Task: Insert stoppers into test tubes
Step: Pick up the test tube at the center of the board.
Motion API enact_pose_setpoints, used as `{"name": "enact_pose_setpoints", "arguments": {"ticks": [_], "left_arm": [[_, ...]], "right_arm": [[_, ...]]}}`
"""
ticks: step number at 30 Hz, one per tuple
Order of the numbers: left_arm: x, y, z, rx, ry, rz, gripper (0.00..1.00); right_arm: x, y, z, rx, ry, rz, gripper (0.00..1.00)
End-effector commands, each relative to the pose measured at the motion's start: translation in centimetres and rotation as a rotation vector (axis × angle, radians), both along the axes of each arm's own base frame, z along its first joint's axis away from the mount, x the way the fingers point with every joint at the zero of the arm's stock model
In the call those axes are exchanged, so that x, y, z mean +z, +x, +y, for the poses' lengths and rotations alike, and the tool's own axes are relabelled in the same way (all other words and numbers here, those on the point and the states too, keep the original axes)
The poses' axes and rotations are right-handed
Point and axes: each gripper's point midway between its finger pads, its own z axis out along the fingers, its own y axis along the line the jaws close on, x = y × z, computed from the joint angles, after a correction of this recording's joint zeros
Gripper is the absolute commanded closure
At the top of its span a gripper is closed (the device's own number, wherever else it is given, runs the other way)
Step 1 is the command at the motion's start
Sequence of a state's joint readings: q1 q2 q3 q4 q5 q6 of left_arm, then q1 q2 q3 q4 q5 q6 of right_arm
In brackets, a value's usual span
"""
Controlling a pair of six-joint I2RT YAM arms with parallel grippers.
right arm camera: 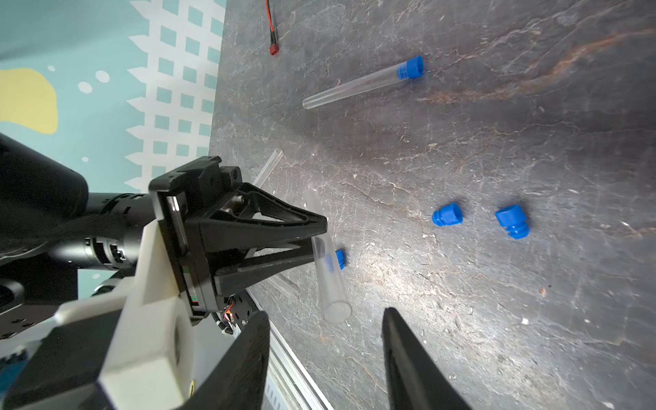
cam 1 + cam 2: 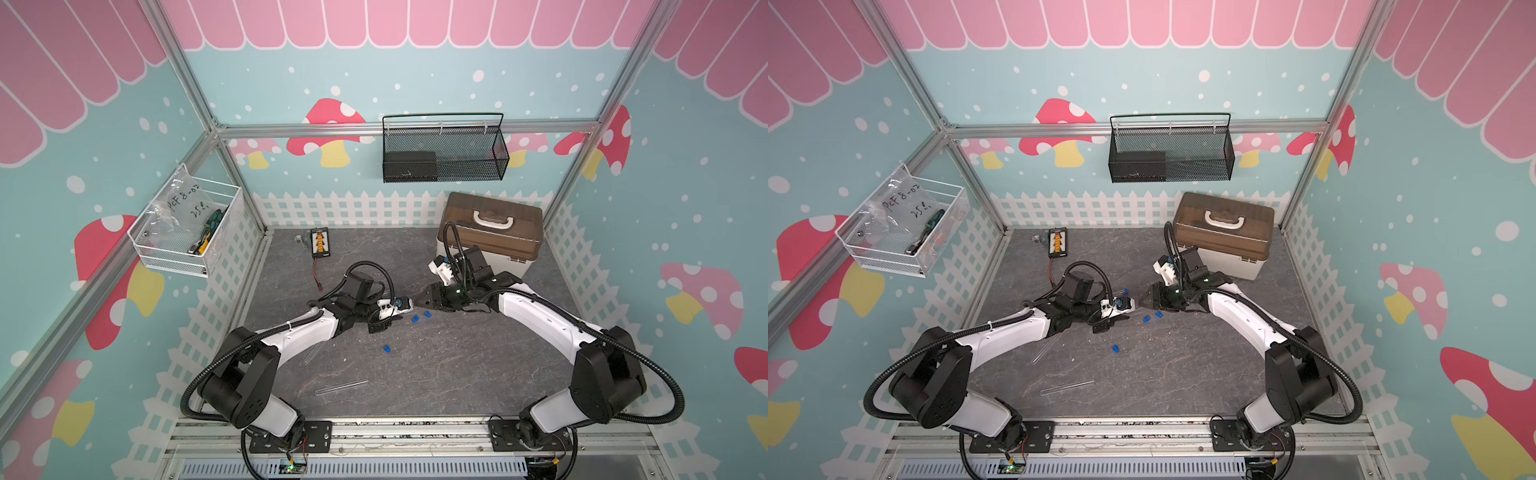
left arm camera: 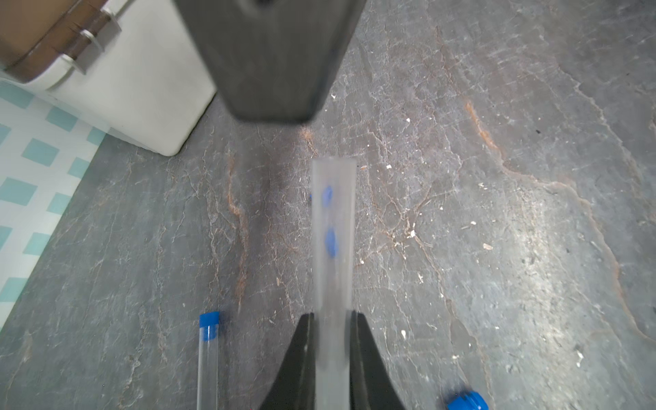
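Jaws of the left gripper [image 3: 332, 317] are clamped on a slim clear plastic test tube [image 3: 333, 284], which is held above the middle of the dark grey marbled table [image 3: 497, 248]. Its open end is turned toward the right gripper [image 1: 326, 313], whose jaws are parted and empty. Three tiny bright blue plastic stoppers [image 1: 447, 214] are scattered loose around the table's middle, and a stoppered tube [image 1: 355, 87] is laid near them.

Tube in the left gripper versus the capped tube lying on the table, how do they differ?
The held tube is clamped in the left gripper; the capped tube lies loose on the table, ungripped. The held tube's mouth is open, with no stopper in it; the capped tube has a blue stopper on its mouth. Both are slim, clear and colourless.
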State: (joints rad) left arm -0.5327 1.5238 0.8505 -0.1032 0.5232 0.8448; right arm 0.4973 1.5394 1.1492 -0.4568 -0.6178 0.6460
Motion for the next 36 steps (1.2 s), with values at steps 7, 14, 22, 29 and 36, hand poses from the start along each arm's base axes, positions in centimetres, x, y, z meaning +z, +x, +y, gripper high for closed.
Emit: {"name": "enact_pose_setpoints", "arguments": {"ticks": [7, 14, 22, 29, 36], "left_arm": [[1.3, -0.6, -0.9, -0.049, -0.055, -0.023, 0.83], [1.3, -0.6, -1.2, -0.049, -0.073, 0.0, 0.84], [1.4, -0.5, -1.4, -0.05, -0.084, 0.013, 0.84], [1.5, -0.5, -1.5, -0.047, -0.096, 0.023, 0.84], [1.4, -0.4, -1.7, -0.038, -0.104, 0.037, 0.84]], "right_arm": [[-1.0, 0.0, 1.4, 0.038, -0.027, 0.012, 0.58], [-1.2, -0.3, 1.7, 0.057, -0.014, 0.022, 0.63], [-1.5, -0.5, 1.7, 0.054, -0.011, 0.029, 0.66], [-1.6, -0.5, 1.9, 0.058, -0.003, 0.035, 0.68], [-1.7, -0.7, 2.0, 0.063, -0.004, 0.039, 0.71]]}}
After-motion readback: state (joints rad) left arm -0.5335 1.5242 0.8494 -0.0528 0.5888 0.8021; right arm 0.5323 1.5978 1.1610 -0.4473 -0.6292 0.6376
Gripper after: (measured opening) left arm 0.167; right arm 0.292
